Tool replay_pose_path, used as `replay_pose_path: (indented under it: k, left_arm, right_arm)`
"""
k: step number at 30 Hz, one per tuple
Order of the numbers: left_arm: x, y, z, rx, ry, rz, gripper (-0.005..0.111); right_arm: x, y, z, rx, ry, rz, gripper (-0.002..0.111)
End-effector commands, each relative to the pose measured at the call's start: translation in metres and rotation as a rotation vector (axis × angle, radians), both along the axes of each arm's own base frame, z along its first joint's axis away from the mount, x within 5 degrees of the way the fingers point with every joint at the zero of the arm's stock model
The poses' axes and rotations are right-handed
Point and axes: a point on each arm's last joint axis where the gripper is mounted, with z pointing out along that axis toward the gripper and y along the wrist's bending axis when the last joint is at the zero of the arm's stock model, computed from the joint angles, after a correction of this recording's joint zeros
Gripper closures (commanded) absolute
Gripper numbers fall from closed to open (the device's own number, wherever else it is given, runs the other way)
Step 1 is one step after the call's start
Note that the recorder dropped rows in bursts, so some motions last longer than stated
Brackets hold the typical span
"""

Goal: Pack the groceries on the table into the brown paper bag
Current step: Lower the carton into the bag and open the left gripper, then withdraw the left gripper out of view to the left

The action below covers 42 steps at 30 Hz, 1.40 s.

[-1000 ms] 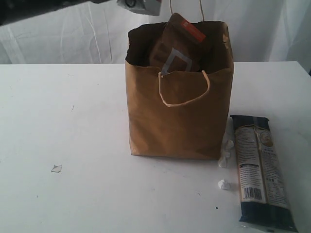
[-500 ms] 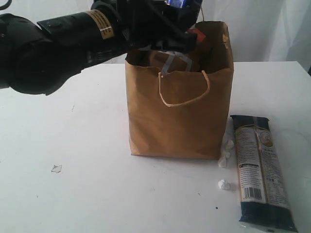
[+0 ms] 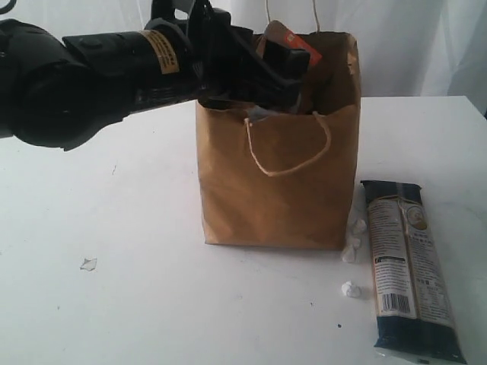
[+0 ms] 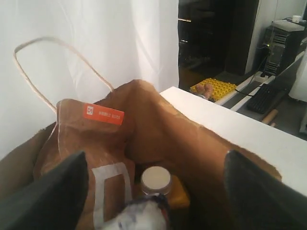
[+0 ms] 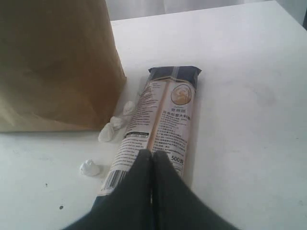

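The brown paper bag (image 3: pixel 278 190) stands upright on the white table (image 3: pixel 114 304). My left gripper (image 3: pixel 278 84) hangs over its mouth, open, with its fingers (image 4: pixel 48 191) spread wide. Below them, a small white-blue carton (image 4: pixel 141 216) lies loose inside the bag (image 4: pixel 192 139), touching neither finger. Beside it are a yellow white-capped bottle (image 4: pixel 156 179) and a brown foil pouch (image 4: pixel 91 129), whose top (image 3: pixel 293 46) pokes above the rim. The long dark pasta packet (image 3: pixel 411 266) lies flat to the right of the bag. My right gripper (image 5: pixel 152 155) hovers shut over that packet (image 5: pixel 163 120), holding nothing.
Small white crumpled bits (image 3: pixel 350 289) lie between the bag and the packet, more (image 3: pixel 354 239) at the bag's foot. A tiny pale flake (image 3: pixel 88 264) sits front left. A white curtain hangs behind. The table's right edge runs well away from the packet.
My left arm has swung in from the upper left and come down over the bag's mouth. Its jaws have spread, and the carton now sits loose below them.
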Motion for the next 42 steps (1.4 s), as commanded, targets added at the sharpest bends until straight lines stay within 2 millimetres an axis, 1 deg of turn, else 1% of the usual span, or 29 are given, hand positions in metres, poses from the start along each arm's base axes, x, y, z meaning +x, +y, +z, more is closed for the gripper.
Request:
replay_pose_path:
  k: [1, 4, 7, 11, 13, 15, 18, 20, 21, 25, 34, 36, 39, 42]
  left_arm:
    - [-0.004, 0.000, 0.007, 0.015, -0.061, -0.016, 0.026]
    - [-0.005, 0.001, 0.009, 0.044, -0.103, -0.023, 0.026]
    - [-0.009, 0.006, 0.017, 0.072, -0.147, -0.025, 0.026]
    - [-0.021, 0.022, 0.031, 0.137, -0.141, -0.012, 0.027]
    - [-0.029, 0.033, 0.037, 0.184, -0.100, 0.000, 0.033]
    - [-0.037, 0.044, 0.038, 0.263, -0.065, 0.007, 0.046]
    - [-0.048, 0.059, 0.043, 0.384, -0.074, -0.002, 0.078]
    - [-0.055, 0.068, 0.049, 0.418, -0.091, -0.004, 0.099]
    - [-0.059, 0.072, 0.053, 0.419, -0.096, -0.001, 0.107]
    - [-0.066, 0.082, 0.061, 0.424, -0.118, 0.010, 0.106]
    - [-0.071, 0.088, 0.067, 0.416, -0.132, 0.015, 0.107]
    - [-0.069, 0.091, 0.066, 0.433, -0.137, 0.031, 0.107]
    - [-0.060, 0.098, 0.058, 0.440, -0.131, 0.072, 0.107]
    - [-0.053, 0.116, 0.047, 0.411, -0.109, 0.147, 0.107]
  right_arm:
    - [0.000, 0.000, -0.003, -0.002, 0.005, -0.006, 0.108]
    - [0.000, 0.000, -0.003, -0.002, 0.005, -0.006, 0.108]
    - [0.000, 0.000, -0.003, -0.002, 0.005, -0.006, 0.108]
    - [0.000, 0.000, -0.003, -0.002, 0.005, -0.006, 0.108]
    - [0.000, 0.000, -0.003, -0.002, 0.005, -0.006, 0.108]
    - [0.000, 0.000, -0.003, -0.002, 0.005, -0.006, 0.108]
    - [0.000, 0.000, -0.003, -0.002, 0.005, -0.006, 0.108]
    - [0.000, 0.000, -0.003, -0.002, 0.005, -0.006, 0.108]
    - [0.000, 0.000, -0.003, -0.002, 0.005, -0.006, 0.108]
    - [0.000, 0.000, -0.003, -0.002, 0.005, -0.006, 0.108]
    - [0.000, 0.000, -0.003, -0.002, 0.005, -0.006, 0.108]
    - [0.000, 0.000, -0.003, -0.002, 0.005, -0.006, 0.108]
    - [0.000, 0.000, -0.003, -0.002, 0.005, -0.006, 0.108]
    - [0.000, 0.000, -0.003, -0.002, 0.005, -0.006, 0.108]
